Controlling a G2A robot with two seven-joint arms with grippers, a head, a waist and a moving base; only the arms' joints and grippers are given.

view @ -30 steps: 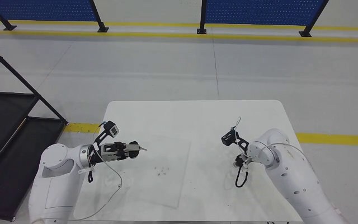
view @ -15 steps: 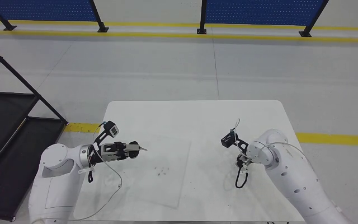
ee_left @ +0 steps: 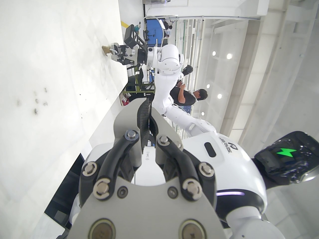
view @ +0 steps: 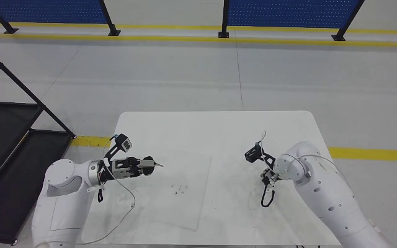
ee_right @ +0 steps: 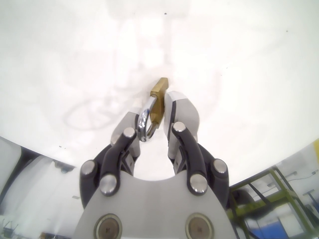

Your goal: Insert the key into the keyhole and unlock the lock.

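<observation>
The right gripper [ee_right: 152, 106] pinches a brass padlock with a silver shackle [ee_right: 159, 93] low near the white table's [view: 186, 127] right edge. The left gripper [ee_left: 149, 111], fingers pressed together, hovers well apart across open tabletop.

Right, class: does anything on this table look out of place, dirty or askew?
Minor things only. A cluster of dark specks marks the table near its middle, and a faint sheet lies askew to the table's edges. The padlock in the right gripper looks intact.
</observation>
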